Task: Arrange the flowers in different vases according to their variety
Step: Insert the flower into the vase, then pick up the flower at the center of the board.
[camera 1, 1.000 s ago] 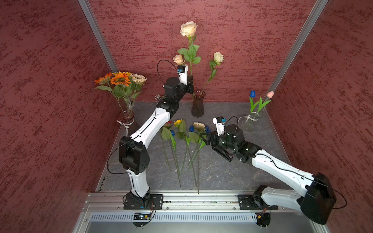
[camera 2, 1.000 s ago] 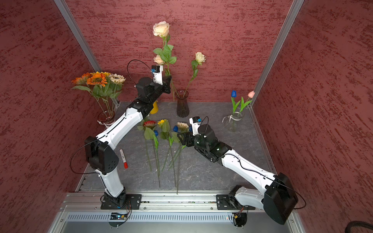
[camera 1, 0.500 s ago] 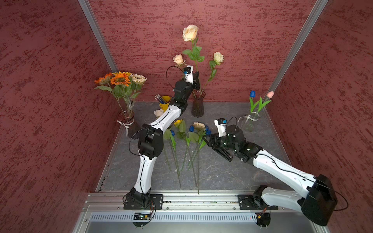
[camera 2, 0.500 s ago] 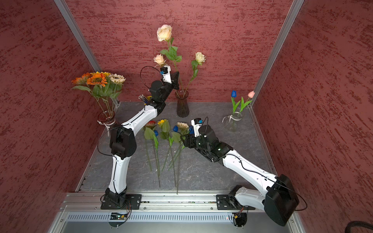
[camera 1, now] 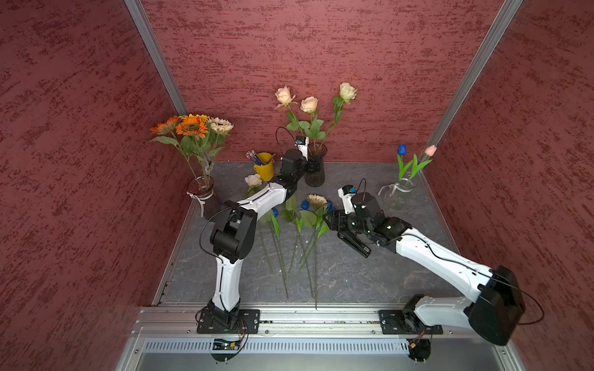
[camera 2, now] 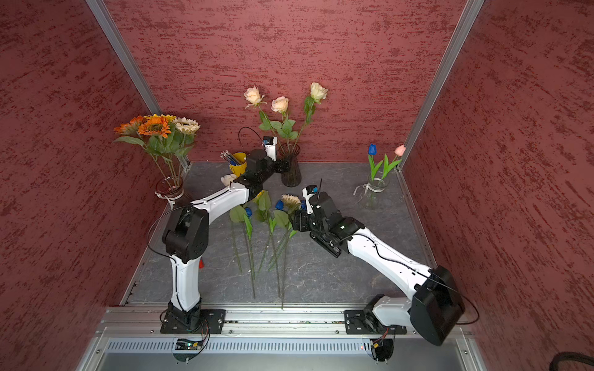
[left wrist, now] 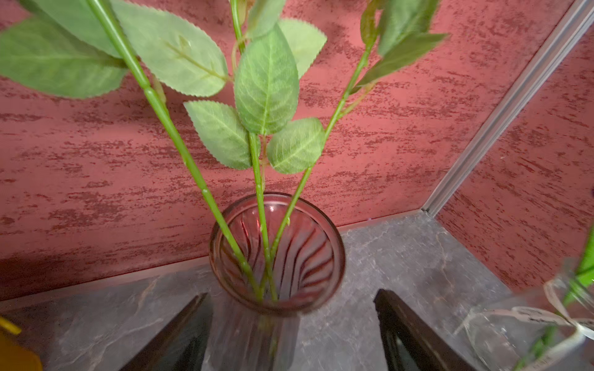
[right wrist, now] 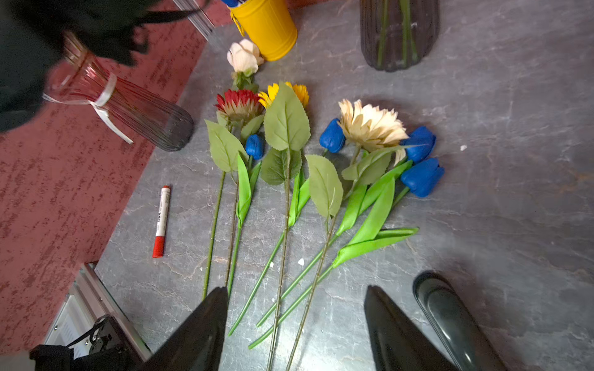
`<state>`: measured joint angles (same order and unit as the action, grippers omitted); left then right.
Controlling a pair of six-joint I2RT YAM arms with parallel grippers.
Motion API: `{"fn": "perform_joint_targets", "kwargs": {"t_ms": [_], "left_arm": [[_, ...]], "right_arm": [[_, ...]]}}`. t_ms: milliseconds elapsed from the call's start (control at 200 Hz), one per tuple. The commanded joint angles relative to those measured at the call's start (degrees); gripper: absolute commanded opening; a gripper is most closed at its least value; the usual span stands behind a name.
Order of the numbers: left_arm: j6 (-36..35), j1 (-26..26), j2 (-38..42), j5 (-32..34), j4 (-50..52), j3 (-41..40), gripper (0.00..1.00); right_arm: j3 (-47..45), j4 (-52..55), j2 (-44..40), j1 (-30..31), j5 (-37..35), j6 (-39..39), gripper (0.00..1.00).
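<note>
Grey tabletop (camera 1: 353, 273) with loose flowers (camera 1: 316, 201), vases (camera 1: 314, 175), bucket (camera 1: 265, 167), marker (right wrist: 161, 221).

Lab booth: red panel walls (camera 1: 64, 160), aluminium rail (camera 1: 289, 316).

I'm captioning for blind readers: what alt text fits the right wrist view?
On a grey table lie a cream rose, three sunflowers and four blue tulips. A red-capped marker lies beside them; a yellow bucket, a dark ribbed vase and a ribboned vase stand nearby. The right end effector is open over the stems.
</note>
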<state>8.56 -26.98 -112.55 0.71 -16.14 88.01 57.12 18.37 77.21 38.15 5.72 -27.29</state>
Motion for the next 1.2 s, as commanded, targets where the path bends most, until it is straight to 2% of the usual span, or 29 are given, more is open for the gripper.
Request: {"fn": "perform_joint_targets", "kwargs": {"t_ms": [0,250,426,521,676,932,1192], "left_arm": [[0.55,-0.48,9.49,1.73,-1.09,-5.48,0.86],[2.06,-1.14,23.64,3.74,3.19,-20.72,0.87],[4.23,-1.36,30.84,4.91,8.79,-28.39,0.88],[6.33,-1.04,34.18,4.06,12.04,-31.65,0.88],[8.83,-1.05,38.18,-1.03,16.28,-35.44,0.89],[11.99,-1.67,43.48,-2.80,18.88,-40.84,0.92],[14.47,-2.26,44.98,-4.77,21.01,-42.87,0.93]], "right_arm": [[1.41,3.13,4.01,0.47,1.06,-1.97,0.69],[4.37,0.86,15.76,1.88,7.85,-3.80,0.59],[5.29,-2.18,20.40,2.51,9.35,-5.64,0.55],[6.41,-2.24,23.25,2.63,10.39,-5.89,0.52],[6.68,-3.19,26.64,2.89,11.28,-6.60,0.47],[6.08,0.21,26.32,4.94,8.61,-7.69,0.47],[3.79,-0.15,25.77,6.89,8.57,-10.73,0.42]]}}
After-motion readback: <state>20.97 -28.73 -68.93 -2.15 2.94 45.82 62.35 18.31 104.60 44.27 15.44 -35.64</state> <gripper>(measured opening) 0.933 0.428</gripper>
